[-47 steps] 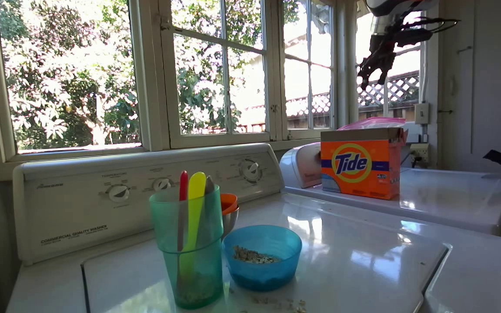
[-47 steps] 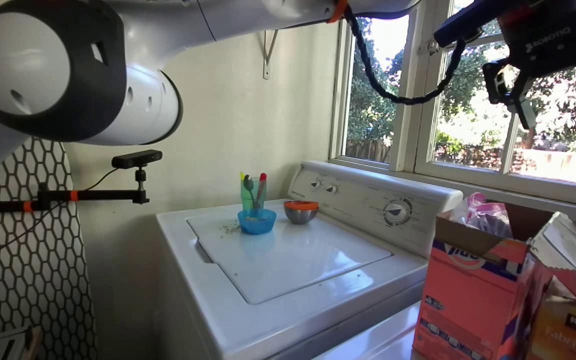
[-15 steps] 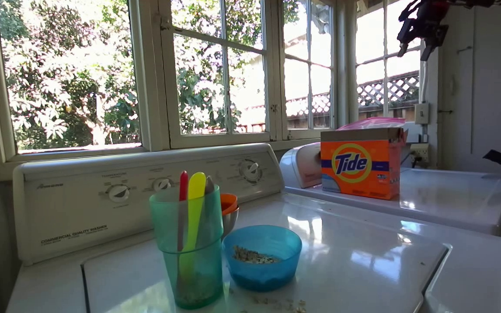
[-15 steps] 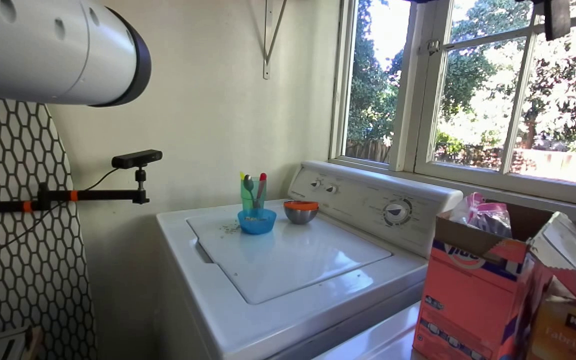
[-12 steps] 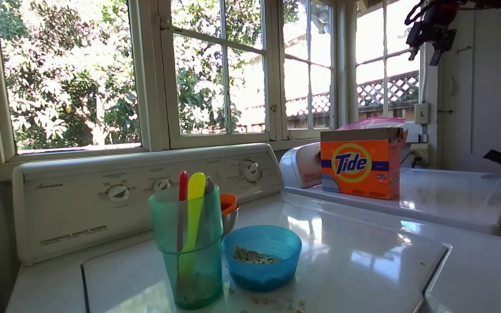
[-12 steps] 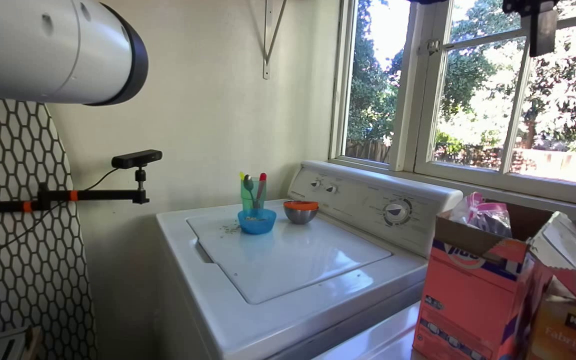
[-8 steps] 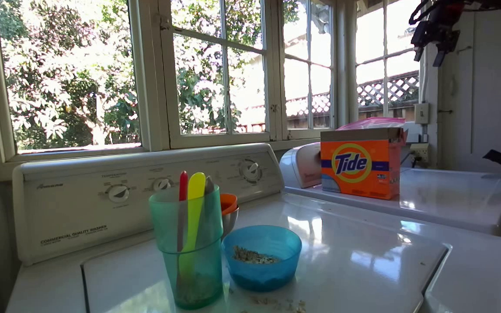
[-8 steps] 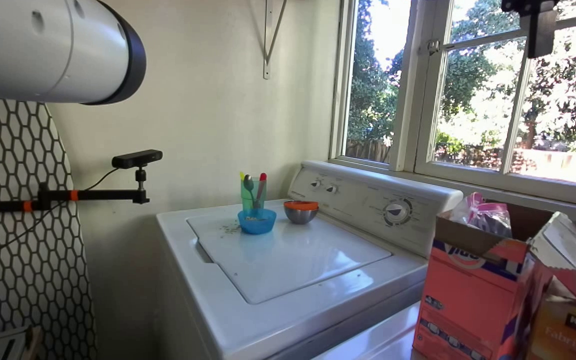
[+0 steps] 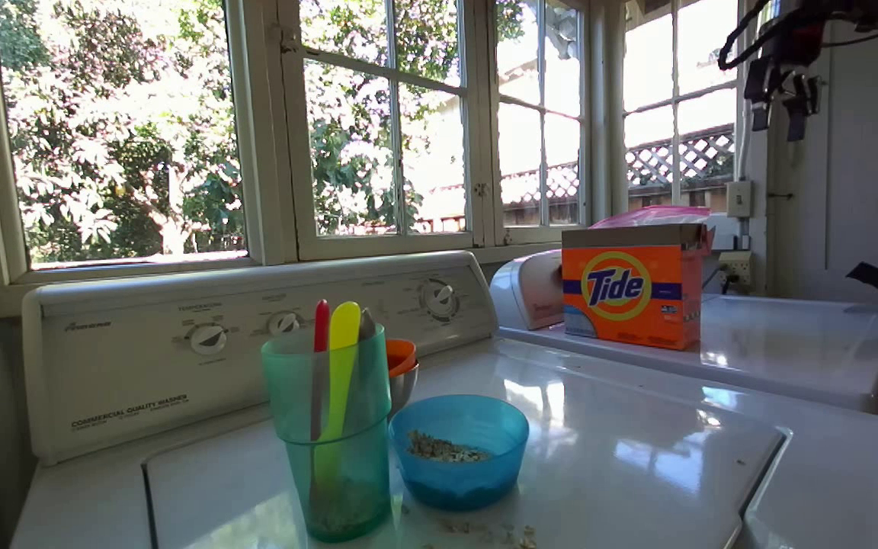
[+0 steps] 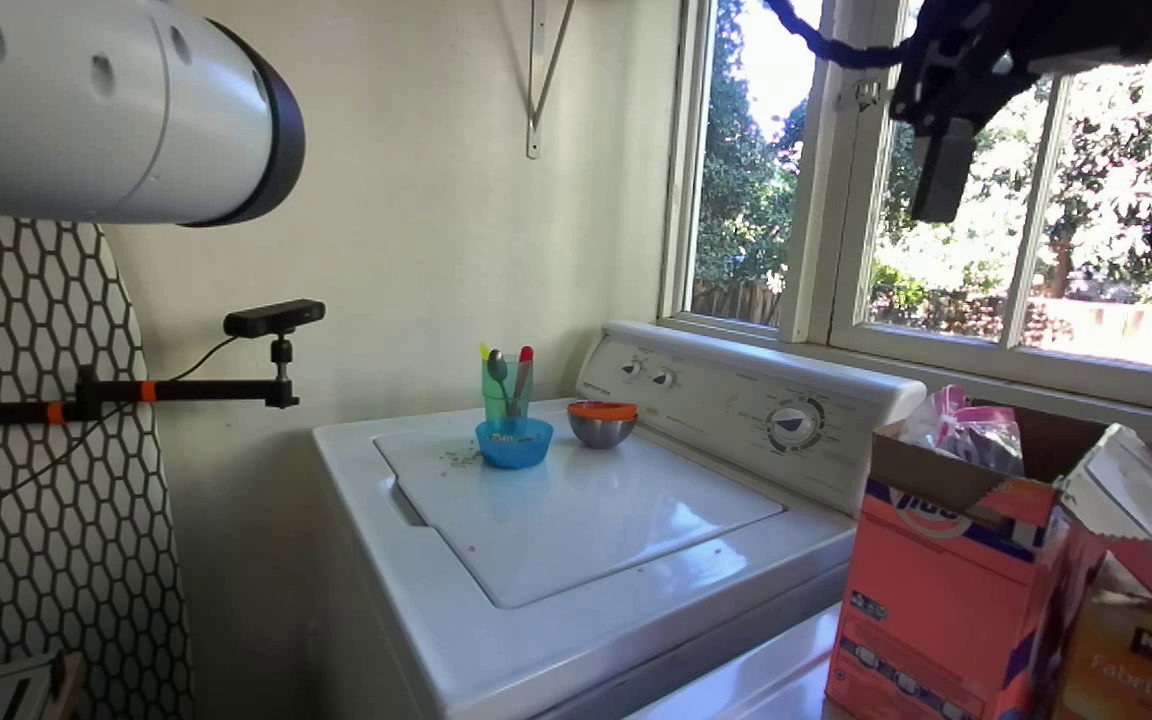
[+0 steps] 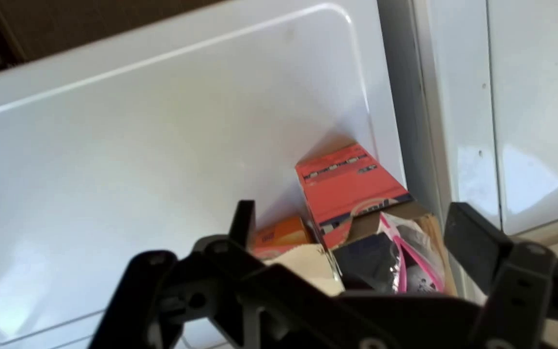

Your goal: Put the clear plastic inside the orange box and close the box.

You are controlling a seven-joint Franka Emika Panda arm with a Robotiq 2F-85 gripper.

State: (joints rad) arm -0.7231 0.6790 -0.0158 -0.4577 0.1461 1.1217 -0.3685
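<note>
The orange Tide box stands open on the white machine at the back in an exterior view [image 9: 626, 293]; it also shows in an exterior view [image 10: 941, 590] and in the wrist view [image 11: 351, 182]. Its lid flap [image 10: 1131, 485] is folded back, away from the opening. The clear plastic bag with a pink zip [image 10: 971, 430] sits in the box opening and sticks up above the rim; it also shows in the wrist view [image 11: 412, 235]. My gripper [image 10: 1058, 228] is open and empty, well above the box. In the wrist view its fingers [image 11: 244, 220] appear on either side of the box.
A Kirkland box [image 10: 1126, 650] stands beside the orange box. The washer top holds a green cup with utensils [image 9: 328, 457], a blue bowl [image 9: 458, 457] and a steel bowl with an orange rim [image 10: 601, 427]. The washer's control panel [image 10: 736, 400] and windows are behind.
My gripper has moved right in an exterior view over three seconds. In the last half second it has come lower and turned, so both fingers show. The box and bag look still.
</note>
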